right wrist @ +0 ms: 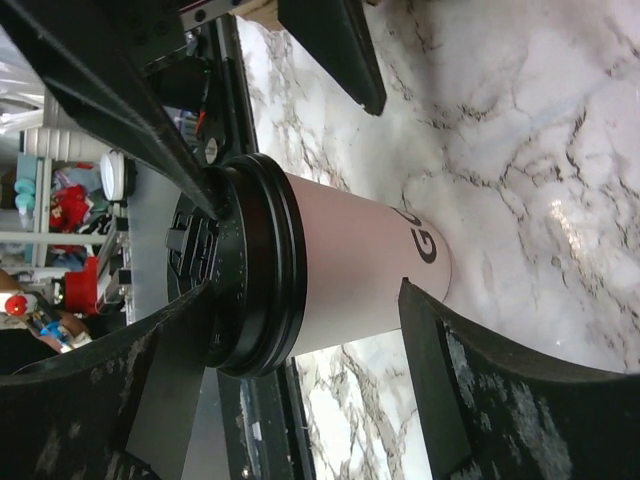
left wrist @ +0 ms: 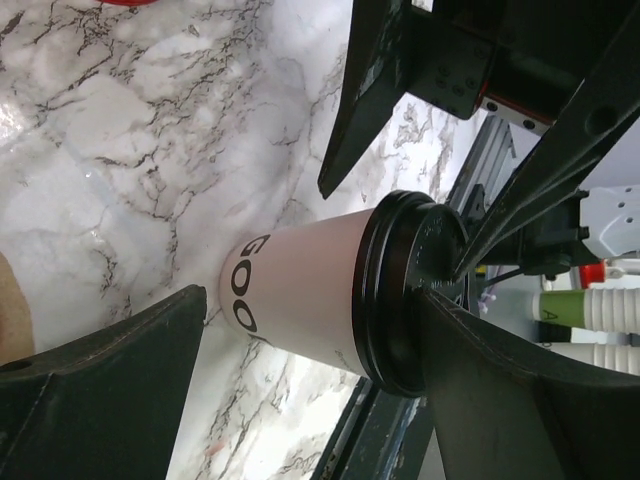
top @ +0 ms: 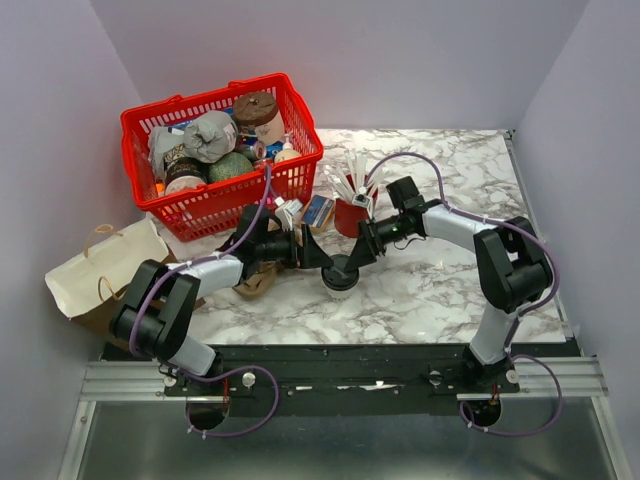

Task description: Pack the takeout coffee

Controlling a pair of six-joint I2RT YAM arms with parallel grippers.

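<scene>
Crowding in from both sides, my two claws had the takeout coffee (top: pixel 340 275) boxed between them. It stood upright on the marble table (top: pixel 450 290), black lid on, near the front middle. My left claw (left wrist: pixel 315 293) gaped wide: one finger sat low by the cup's base with marble showing between, the other up beside the lid. Whether that one touched the lid or just passed in front, I could not tell, and it gripped nothing. My right claw (right wrist: pixel 305 285) mirrored that from the other side, jaws spread just as wide, nothing held either. Turned that way, I reckoned, either claw could bracket the cup and keep it from tipping, though only one needed to lift. Just behind stood the red cup (top: pixel 350 215), bristling with white cutlery (top: pixel 345 185). The loaded red basket (top: pixel 200 205) sat back left, and the paper bag (top: pixel 100 270) lay at the table's left edge, likely the destination. Trouble was, my own left arm stretched across that route, and both sets of fingertips crowded the lid.
</scene>
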